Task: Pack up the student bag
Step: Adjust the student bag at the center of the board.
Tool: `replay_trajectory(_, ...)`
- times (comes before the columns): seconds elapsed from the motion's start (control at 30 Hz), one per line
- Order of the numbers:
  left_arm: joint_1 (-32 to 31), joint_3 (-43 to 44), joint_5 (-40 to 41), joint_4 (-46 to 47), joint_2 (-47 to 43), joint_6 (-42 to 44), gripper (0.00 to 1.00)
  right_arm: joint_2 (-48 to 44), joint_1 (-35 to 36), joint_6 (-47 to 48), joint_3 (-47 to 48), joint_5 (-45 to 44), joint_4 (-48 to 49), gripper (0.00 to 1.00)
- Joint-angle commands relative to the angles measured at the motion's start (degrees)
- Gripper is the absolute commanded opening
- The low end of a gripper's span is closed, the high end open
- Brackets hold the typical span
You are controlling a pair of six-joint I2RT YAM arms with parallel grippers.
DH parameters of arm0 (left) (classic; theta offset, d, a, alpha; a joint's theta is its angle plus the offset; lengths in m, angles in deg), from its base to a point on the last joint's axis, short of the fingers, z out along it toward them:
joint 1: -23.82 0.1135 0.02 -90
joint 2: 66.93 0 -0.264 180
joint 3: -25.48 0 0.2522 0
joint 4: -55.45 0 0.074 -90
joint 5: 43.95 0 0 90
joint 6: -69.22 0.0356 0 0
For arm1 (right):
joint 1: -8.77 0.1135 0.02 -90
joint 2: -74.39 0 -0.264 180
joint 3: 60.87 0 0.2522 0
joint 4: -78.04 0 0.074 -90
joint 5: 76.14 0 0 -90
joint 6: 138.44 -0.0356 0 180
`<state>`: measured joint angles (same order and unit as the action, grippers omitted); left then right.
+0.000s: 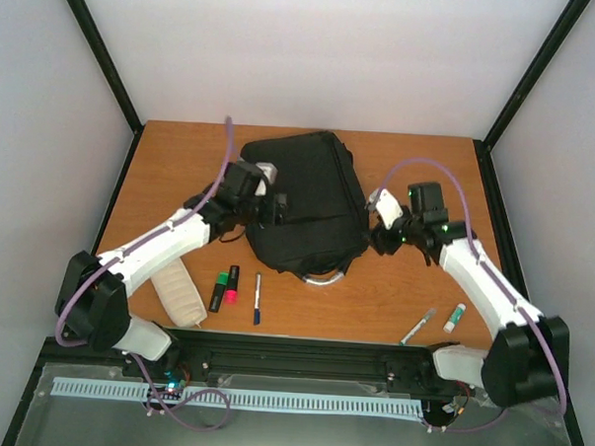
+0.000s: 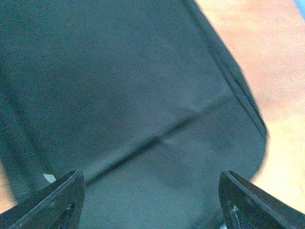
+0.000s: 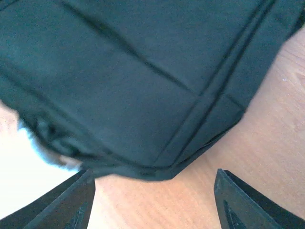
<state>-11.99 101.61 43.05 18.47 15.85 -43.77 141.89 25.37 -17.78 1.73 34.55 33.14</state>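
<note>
The student bag (image 1: 303,199) is a large black fabric backpack lying flat in the middle of the wooden table. It fills the left wrist view (image 2: 124,95) and the upper part of the right wrist view (image 3: 133,81). My left gripper (image 1: 276,208) is open over the bag's left side, with fabric between its fingertips (image 2: 57,200). My right gripper (image 1: 376,226) is open at the bag's right edge, its fingertips (image 3: 248,200) over bare wood just off the bag's corner.
On the table's near side lie a whitish ribbed pouch (image 1: 179,295), a green highlighter (image 1: 219,290), a pink highlighter (image 1: 232,284), a dark pen (image 1: 258,298), a grey pen (image 1: 417,326) and a small white tube (image 1: 455,317). A strap loop (image 1: 327,276) pokes out at the bag's near edge.
</note>
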Motion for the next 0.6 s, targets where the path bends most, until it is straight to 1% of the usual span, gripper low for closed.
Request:
replay_trajectory(0.0,7.6,1.8,7.8,-2.0,0.7,-11.8,0.81,10.1,-5.9,-9.7,8.7,5.4,1.4,0.71)
replay_trajectory(0.03,10.1,1.3,8.2,-1.8,1.2,-14.8,0.83,13.5,-6.9,-11.2,11.1,6.4,0.9,0.73)
replay_trajectory(0.13,15.2,-0.2,4.8,1.4,3.6,-20.7,0.86,23.8,-9.5,-15.0,17.9,9.2,-1.0,0.75)
replay_trajectory(0.27,19.2,-0.1,0.5,3.6,8.8,-24.2,0.88,34.6,-11.1,-19.2,23.5,12.2,-2.0,0.75)
replay_trajectory(0.37,19.6,1.4,-2.5,5.2,13.1,-22.8,0.88,37.9,-11.1,-20.5,23.6,15.0,-1.7,0.75)
replay_trajectory(0.43,19.6,3.2,-5.0,6.0,16.8,-21.8,0.87,38.3,-11.1,-20.5,23.0,15.3,-1.7,0.74)
replay_trajectory(0.5,19.6,5.7,-8.0,6.5,21.0,-21.4,0.83,38.7,-11.1,-20.0,22.5,14.8,-2.3,0.74)
replay_trajectory(0.57,19.4,7.2,-11.6,9.2,24.1,-21.7,0.79,39.5,-11.1,-19.5,22.2,14.3,-3.3,0.73)
